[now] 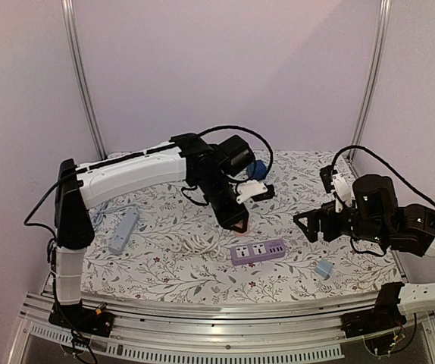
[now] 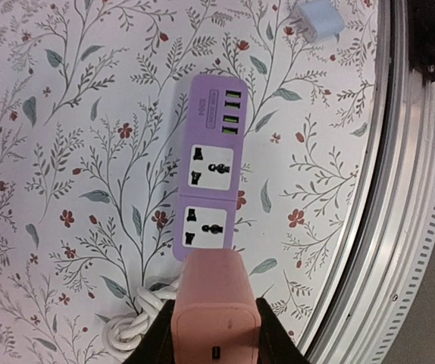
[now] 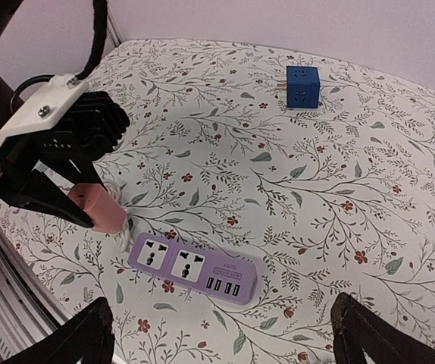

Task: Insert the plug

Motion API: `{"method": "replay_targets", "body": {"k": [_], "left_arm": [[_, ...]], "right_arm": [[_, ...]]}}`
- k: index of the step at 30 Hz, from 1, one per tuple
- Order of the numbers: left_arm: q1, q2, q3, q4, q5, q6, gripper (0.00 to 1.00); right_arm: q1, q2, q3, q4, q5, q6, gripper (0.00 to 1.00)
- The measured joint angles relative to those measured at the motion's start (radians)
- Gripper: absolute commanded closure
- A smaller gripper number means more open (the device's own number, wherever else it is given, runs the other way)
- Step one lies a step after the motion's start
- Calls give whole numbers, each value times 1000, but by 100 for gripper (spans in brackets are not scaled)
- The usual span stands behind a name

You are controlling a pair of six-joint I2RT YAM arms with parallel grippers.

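Where the worktop [image 1: 164,269] meets the near rail, a small pale adapter [image 1: 323,268] lies by itself, at about 4 o'clock from the purple strip [image 1: 258,250]. The strip lies flat at mid-worktop, its two sockets facing up and its row of small ports at its right end. A loose coil of white cable [image 1: 198,244] lies just beside the strip at 9 o'clock. The pink plug [image 1: 239,225] is just off the strip's left end, at about 11 o'clock from it. It is tilted and not yet in either socket; whether its tip touches anything cannot be told. The left fingers [image 1: 231,214] are closed narrowly on the plug's upper part. A grey strip [image 1: 124,230] lies well apart at 9 o'clock, near the left arm's base. The right fingers [image 1: 305,221] are spread fully wide and hold nothing, hanging above the worktop at 2 o'clock from the purple strip. Farthest back, at 12 o'clock, sits a blue cube [image 1: 257,168].
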Motion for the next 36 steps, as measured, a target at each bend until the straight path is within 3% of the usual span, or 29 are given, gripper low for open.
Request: {"method": "replay_targets", "body": {"k": [14, 36], "left_arm": [[4, 120, -18, 29, 4, 69, 100], [5, 129, -99, 145, -40, 95, 100]], "right_arm": [[0, -43, 11, -79, -2, 148, 1], [0, 10, 42, -109, -5, 155, 1]]}}
